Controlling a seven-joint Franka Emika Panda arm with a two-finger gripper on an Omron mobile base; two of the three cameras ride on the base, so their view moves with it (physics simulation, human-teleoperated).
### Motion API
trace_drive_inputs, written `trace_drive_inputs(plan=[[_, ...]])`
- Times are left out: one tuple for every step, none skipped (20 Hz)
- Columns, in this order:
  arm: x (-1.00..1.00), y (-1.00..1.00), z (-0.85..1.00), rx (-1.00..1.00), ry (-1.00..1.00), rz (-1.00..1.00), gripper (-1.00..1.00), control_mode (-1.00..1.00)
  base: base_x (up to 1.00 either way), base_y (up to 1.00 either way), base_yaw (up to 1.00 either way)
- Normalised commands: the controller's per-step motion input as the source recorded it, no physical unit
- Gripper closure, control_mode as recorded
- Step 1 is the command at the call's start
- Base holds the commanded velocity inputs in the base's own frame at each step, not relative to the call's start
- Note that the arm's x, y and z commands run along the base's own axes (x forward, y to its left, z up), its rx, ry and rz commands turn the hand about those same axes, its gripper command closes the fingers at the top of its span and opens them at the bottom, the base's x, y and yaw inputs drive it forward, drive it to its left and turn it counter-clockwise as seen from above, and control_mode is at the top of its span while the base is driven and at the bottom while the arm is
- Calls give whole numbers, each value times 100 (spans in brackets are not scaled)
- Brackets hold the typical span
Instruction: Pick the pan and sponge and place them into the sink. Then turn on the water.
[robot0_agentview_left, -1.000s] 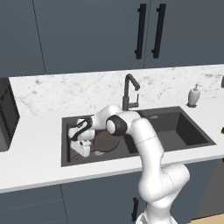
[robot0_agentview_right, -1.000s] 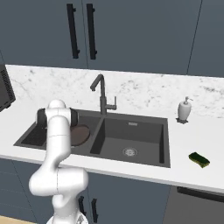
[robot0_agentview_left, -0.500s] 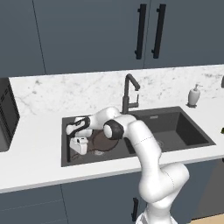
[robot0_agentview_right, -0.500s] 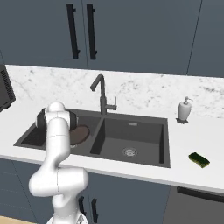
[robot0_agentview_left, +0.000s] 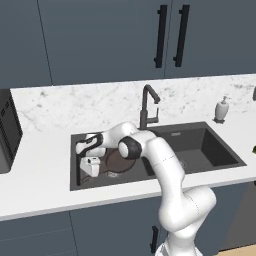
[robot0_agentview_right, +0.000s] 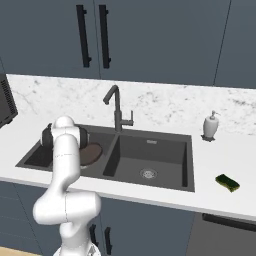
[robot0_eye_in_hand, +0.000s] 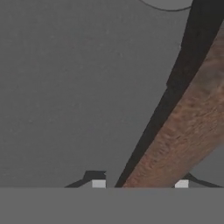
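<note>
Your gripper (robot0_agentview_left: 90, 170) is low in the left basin of the sink (robot0_agentview_left: 220, 150). In the hand view the pan handle (robot0_eye_in_hand: 183, 131) runs between the two fingertips (robot0_eye_in_hand: 99, 183), so read the jaws as closed around the pan handle; whether they have begun to loosen cannot be told. The pan (robot0_agentview_left: 117, 161) hangs just above the basin floor at about three o'clock from the gripper, its bowl against the divider; from the right base it shows as a brown disc (robot0_agentview_right: 89, 154) beside the arm.

The step in hand looks like letting the pan go. Open fully before lifting, then rise straight up so a finger doesn't drag the handle along. Keep the wrist off the faucet (robot0_agentview_left: 147, 104), at one o'clock from the pan.

The sponge (robot0_agentview_right: 227, 182) waits on the counter (robot0_agentview_right: 220, 197), at about three o'clock from the right basin.
</note>
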Motion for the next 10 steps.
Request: trace_drive_inputs(plan=[[0, 0, 0, 0, 0, -6, -100, -100, 0, 0, 0], [0, 0, 0, 0, 0, -6, -100, -100, 0, 0, 0], [0, 0, 0, 0, 0, -6, -100, -100, 0, 0, 0], [0, 0, 0, 0, 0, -6, -100, -100, 0, 0, 0], [0, 0, 8, 0, 0, -6, -100, -100, 0, 0, 0], [0, 0, 16, 0, 0, -6, -100, -100, 0, 0, 0], [0, 0, 21, 0, 0, -5, -100, -100, 0, 0, 0], [0, 0, 24, 0, 0, -6, -100, -100, 0, 0, 0], [0, 0, 25, 0, 0, -6, -100, -100, 0, 0, 0], [0, 0, 30, 0, -3, -6, -100, -100, 0, 0, 0]])
